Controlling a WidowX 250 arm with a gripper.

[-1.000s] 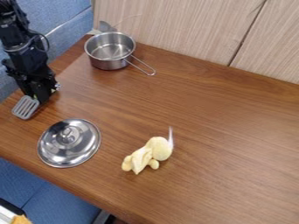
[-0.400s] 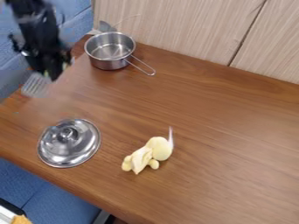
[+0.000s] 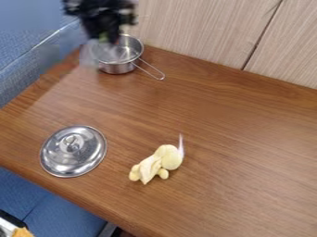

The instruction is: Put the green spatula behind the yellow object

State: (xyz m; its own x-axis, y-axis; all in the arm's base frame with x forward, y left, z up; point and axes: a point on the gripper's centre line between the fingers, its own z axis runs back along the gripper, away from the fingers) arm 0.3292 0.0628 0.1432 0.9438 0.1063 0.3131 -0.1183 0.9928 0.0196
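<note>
Uppermost, one black gripper (image 3: pixel 111 40), pointed down from the top edge of the camera view, upper left of centre, its fingers pinched on the green spatula (image 3: pixel 88 59), a trace of green at the grip, the indistinct pale head hanging below and to the image-left, overlapping the pot's left side. Next, one steel pot (image 3: pixel 116 68), wire handle extended, on the brown wooden table (image 3: pixel 217 115). Further out, one steel lid (image 3: pixel 73 159), knob up, near the table's front edge, and one yellow plush object (image 3: pixel 167 157) to its image-right, well apart from the spatula.
</note>
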